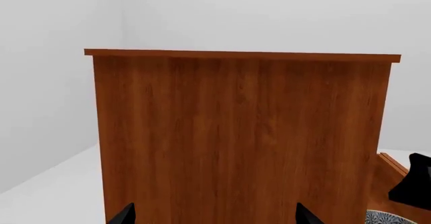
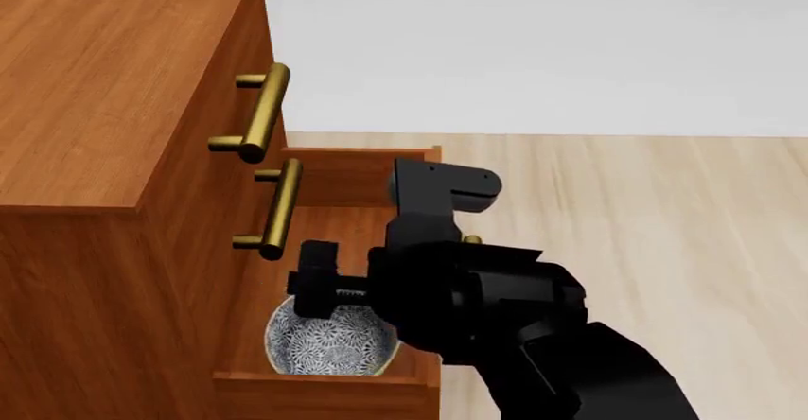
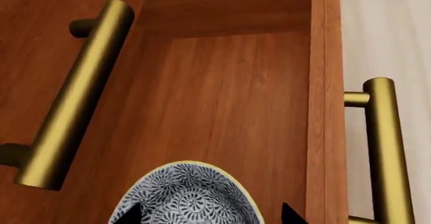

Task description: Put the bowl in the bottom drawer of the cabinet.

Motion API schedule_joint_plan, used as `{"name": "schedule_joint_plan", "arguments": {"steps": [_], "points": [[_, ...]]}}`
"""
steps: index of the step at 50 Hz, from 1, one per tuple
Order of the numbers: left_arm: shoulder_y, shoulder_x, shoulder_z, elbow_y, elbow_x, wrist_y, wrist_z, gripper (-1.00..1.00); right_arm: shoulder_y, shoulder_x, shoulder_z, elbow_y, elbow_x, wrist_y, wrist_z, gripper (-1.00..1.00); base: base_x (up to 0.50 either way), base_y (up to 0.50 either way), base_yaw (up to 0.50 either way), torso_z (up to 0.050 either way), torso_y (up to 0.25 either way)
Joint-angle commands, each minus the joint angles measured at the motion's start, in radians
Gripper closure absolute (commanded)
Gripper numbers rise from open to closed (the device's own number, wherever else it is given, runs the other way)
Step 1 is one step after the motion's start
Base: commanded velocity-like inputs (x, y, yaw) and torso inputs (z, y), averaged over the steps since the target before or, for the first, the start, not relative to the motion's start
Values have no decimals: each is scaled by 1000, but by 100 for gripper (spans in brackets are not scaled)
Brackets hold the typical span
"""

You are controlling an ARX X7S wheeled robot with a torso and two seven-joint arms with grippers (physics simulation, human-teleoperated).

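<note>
Bowl inside the open bottom drawer, right arm above it.

The cabinet (image 2: 114,89) is a reddish-brown wood-grain chest with a flat top and brass bar handles (image 2: 259,113) on the two upper drawer fronts. It stands on a pale plank tabletop (image 2: 657,212) against a plain white wall (image 2: 531,51). The bottom drawer (image 3: 235,98) is pulled out, a smooth wooden box with a brass handle (image 3: 384,148) on its front. The bowl (image 2: 331,340), small, round and glazed white with a dense blue-grey floral pattern, sits on the drawer floor near one end. The black right gripper (image 2: 316,283) hangs just above the bowl; its fingers (image 3: 291,215) stand apart on either side of the bowl, without visible contact. The left gripper (image 1: 214,215) faces the cabinet's side panel, its fingers spread wide and empty.
</note>
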Motion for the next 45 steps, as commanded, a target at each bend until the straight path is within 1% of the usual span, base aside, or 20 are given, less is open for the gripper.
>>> {"name": "schedule_joint_plan", "arguments": {"steps": [1,27,28,45], "points": [[-1,-1,2,-1,0,1,-2,-100,-1,0,-11,6,-16,0,7,-100,0,0,0,0,0],[6,-6,0,6,-1,3,-11,-100,-1,0,-11,6,-16,0,7,-100,0,0,0,0,0],[6,-7,0,7,0,2,-12,-100,16,0,-12,2,-18,-27,-1,-100,0,0,0,0,0],[6,-12,2,20,3,-5,-20,-100,58,0,2,-16,-80,-84,8,-100,0,0,0,0,0]]}}
